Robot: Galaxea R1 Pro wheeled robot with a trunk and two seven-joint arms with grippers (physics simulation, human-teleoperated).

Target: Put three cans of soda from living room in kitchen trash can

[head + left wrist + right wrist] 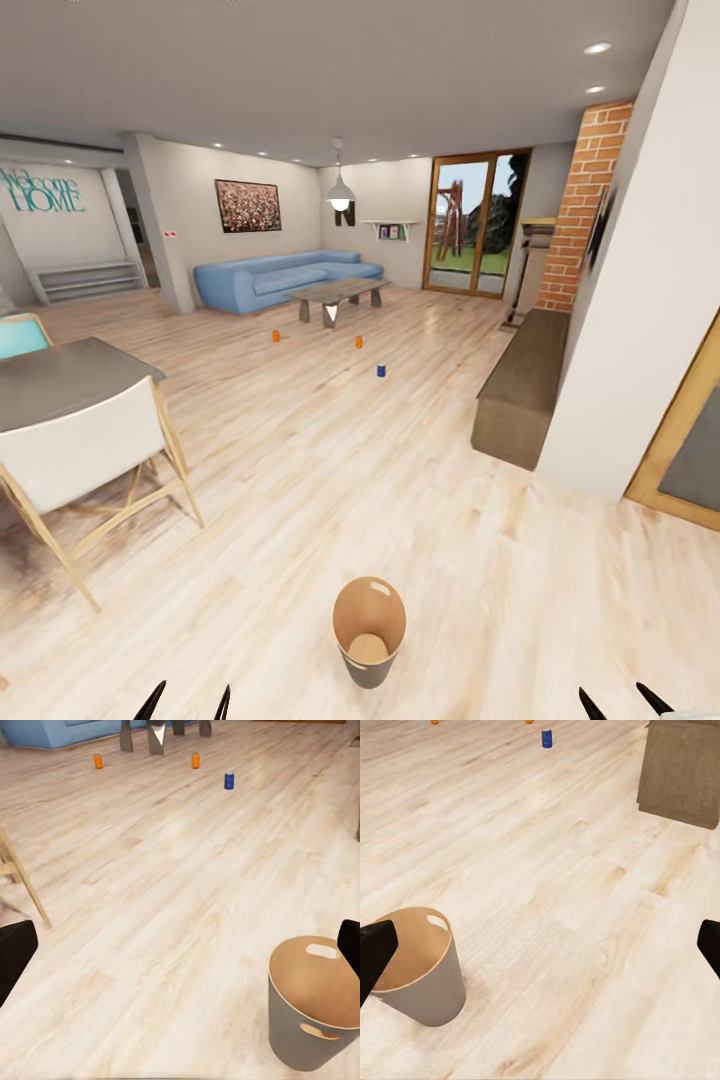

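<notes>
Three soda cans stand far off on the living room's plank floor, in front of the low table: one orange can, a second orange can and a blue can. The left wrist view shows them too: orange, orange, blue. The trash can stands upright on the floor just ahead of me, wood-brown inside, with nothing in it. My left gripper and right gripper hang open on either side of it, holding nothing. The bin's grey wall appears in both wrist views.
A grey table with a white chair stands close on the left. A brown bench lines the right wall. The blue sofa and low table sit at the far end. Open floor lies between me and the cans.
</notes>
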